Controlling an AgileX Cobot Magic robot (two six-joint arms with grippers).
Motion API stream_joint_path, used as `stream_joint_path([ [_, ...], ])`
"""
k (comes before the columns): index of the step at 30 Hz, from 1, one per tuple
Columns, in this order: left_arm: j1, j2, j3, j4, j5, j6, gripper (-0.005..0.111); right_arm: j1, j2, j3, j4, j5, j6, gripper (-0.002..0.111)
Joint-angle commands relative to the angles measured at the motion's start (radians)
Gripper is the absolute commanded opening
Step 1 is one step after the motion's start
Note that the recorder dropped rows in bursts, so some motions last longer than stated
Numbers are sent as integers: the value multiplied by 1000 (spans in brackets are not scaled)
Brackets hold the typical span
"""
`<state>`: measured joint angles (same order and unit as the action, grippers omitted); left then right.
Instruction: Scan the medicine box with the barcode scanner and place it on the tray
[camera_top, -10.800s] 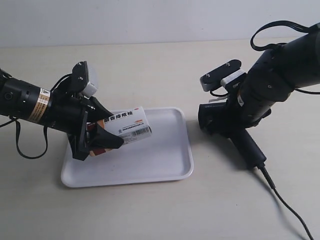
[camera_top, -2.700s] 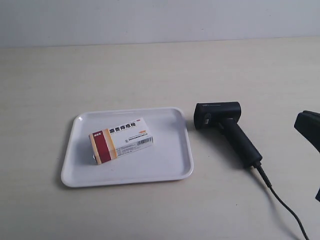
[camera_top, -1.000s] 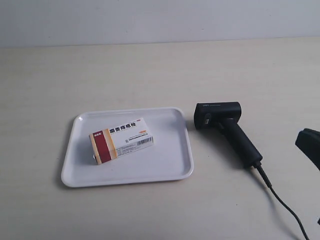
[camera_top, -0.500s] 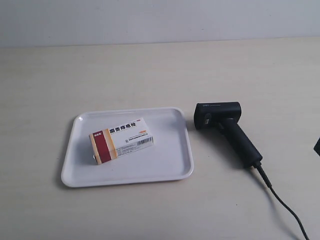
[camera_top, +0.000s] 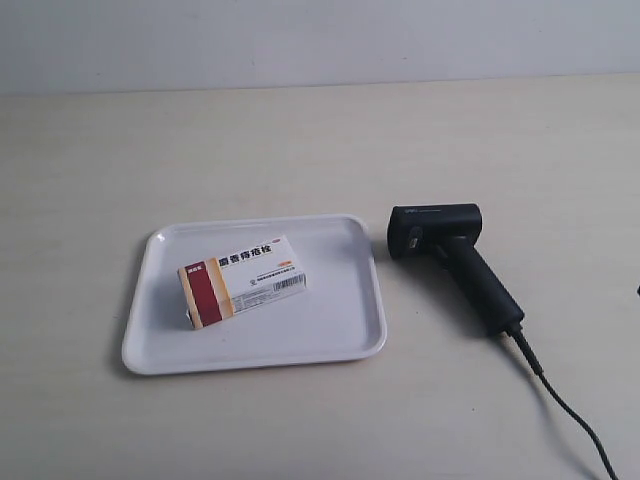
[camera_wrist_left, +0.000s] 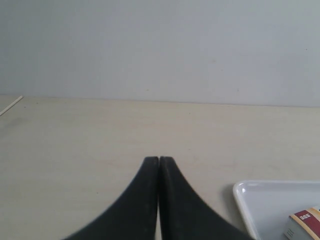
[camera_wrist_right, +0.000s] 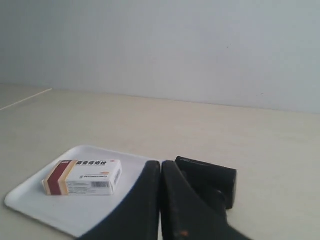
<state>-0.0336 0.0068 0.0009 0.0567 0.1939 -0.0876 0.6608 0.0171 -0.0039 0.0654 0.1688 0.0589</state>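
Observation:
The medicine box (camera_top: 242, 279) lies flat on the white tray (camera_top: 345, 320), barcode side to the front, its dark-red and orange bands toward the exterior view's left. It also shows in the right wrist view as the medicine box (camera_wrist_right: 82, 177) on the tray (camera_wrist_right: 30, 200). The black barcode scanner (camera_top: 455, 263) lies on the table beside the tray, its cable trailing to the lower right. My right gripper (camera_wrist_right: 160, 164) is shut and empty, well back from the scanner (camera_wrist_right: 212, 177). My left gripper (camera_wrist_left: 158, 159) is shut and empty, off the tray's corner (camera_wrist_left: 250, 192). Neither arm shows in the exterior view.
The pale tabletop (camera_top: 300, 140) runs to a grey wall at the back. The scanner's cable (camera_top: 565, 410) snakes across the table toward the lower right corner of the exterior view.
The dark arm at the exterior view's right edge has slid out of frame. The box, tray and scanner have not moved since 2.7 s ago; 10.8 s ago both arms held the box and scanner.

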Motion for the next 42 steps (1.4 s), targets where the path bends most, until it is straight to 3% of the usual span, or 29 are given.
stream_joint_path([
  [1,3,-7,-1,-10,7,4,3,-190,-17,4,12,-8,-6,0],
  [7,3,-7,-1,-10,7,4,3,-432,-17,4,12,-20,-6,0],
  [13,3,-7,-1,-10,7,4,3,-560,-17,4,12,-1,-6,0],
  [42,3,-7,-1,-10,7,4,3,-565,-17,4,10,20,-8,0],
])
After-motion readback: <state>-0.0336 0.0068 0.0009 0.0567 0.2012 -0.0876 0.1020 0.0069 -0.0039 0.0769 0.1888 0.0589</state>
